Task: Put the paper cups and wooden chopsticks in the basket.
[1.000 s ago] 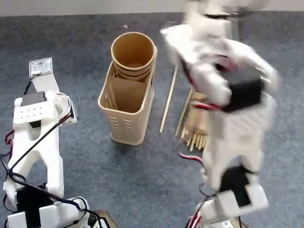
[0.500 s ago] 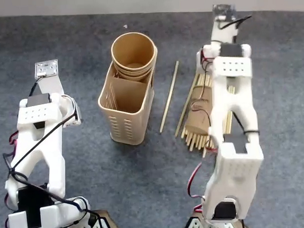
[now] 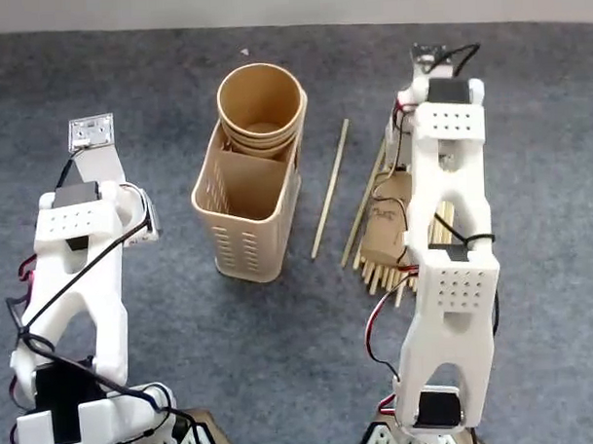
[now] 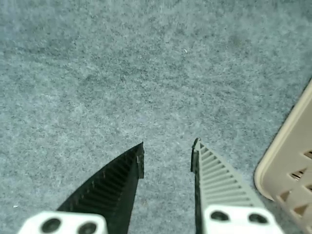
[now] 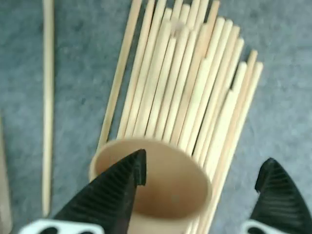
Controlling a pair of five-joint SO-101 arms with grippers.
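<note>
Paper cup point(image 5: 165, 190) on chopsticks point(image 5: 180, 83), right tool point(image 5: 204, 158) wide open above

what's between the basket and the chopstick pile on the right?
High view: one loose chopstick lies on the carpet between the basket and the chopstick pile, touching neither. A second stick lies along the pile's near edge.
</note>
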